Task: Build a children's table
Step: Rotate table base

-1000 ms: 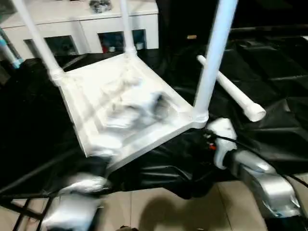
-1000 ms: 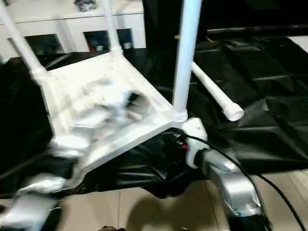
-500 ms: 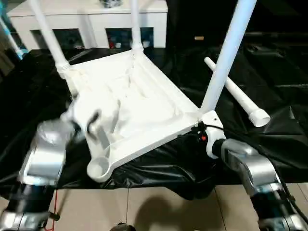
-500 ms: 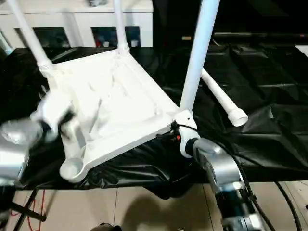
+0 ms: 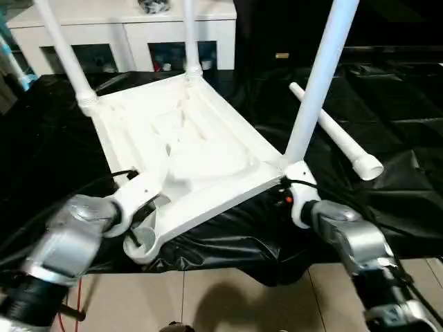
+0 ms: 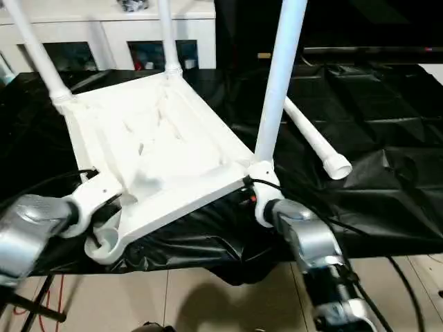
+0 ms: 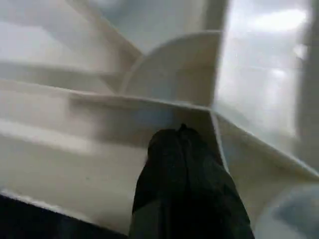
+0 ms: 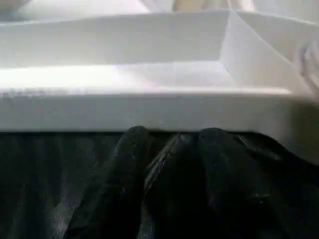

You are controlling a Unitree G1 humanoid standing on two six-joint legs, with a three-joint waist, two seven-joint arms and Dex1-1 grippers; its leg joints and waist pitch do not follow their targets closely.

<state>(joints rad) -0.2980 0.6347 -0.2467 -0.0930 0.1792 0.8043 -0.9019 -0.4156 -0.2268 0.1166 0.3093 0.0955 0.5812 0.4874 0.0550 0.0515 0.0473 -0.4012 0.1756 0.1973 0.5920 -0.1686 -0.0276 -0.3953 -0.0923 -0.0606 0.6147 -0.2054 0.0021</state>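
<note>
The white tabletop (image 5: 187,149) lies underside up on the black cloth. Three white legs stand in its corner sockets: far left (image 5: 66,52), far right (image 5: 188,34) and near right (image 5: 322,76). A fourth leg (image 5: 336,131) lies loose on the cloth to the right. The near-left socket (image 5: 140,243) holds nothing. My left gripper (image 7: 182,132) is shut, its black tip pressed against a rib beside that empty socket. My right gripper (image 5: 289,190) sits at the rim under the near-right corner, below the standing leg.
A white cabinet (image 5: 124,31) with glass doors stands behind the work. The black cloth (image 5: 394,104) is crumpled in folds to the right. Tiled floor (image 5: 228,297) lies in front, with a red cable (image 5: 73,304) at the lower left.
My left arm has drawn back left from over the tabletop, and down to the near-left socket, and its gripper has shut. The right arm stays at the near-right corner.
</note>
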